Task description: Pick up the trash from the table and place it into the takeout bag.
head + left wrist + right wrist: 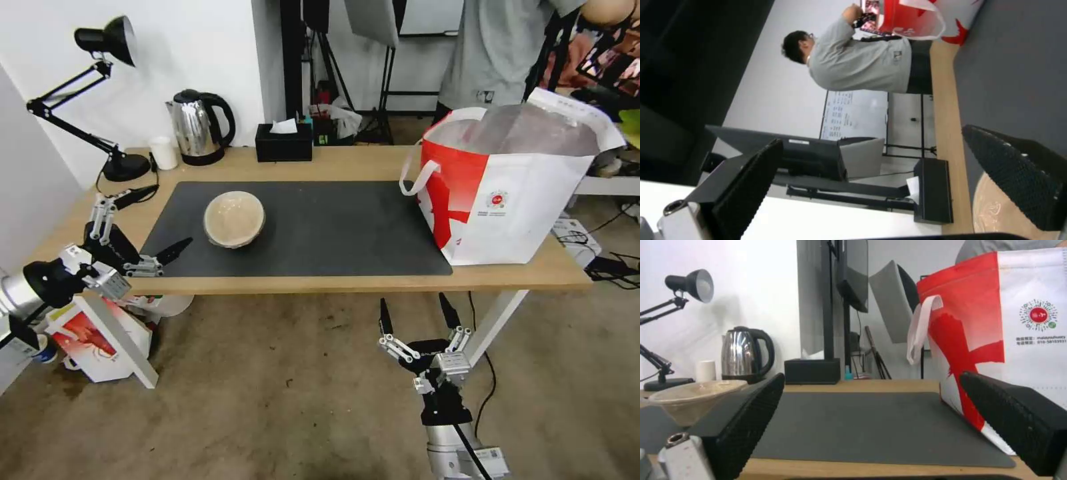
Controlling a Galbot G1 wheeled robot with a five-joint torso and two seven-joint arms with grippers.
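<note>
On the white panel of the takeout bag, near the right gripper, a round red logo is printed. Under it two small lines are seen; the second seems to begin with "010-", the rest cannot be read. On the whiteboard writing is seen, but it is not legible.

Bench: grey mat, tan bowl left, takeout bag right; lamp, kettle, tissue box far.

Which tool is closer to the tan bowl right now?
The left tool, open at the table's left end beside the tan bowl; the right tool is near the table's front edge.
</note>
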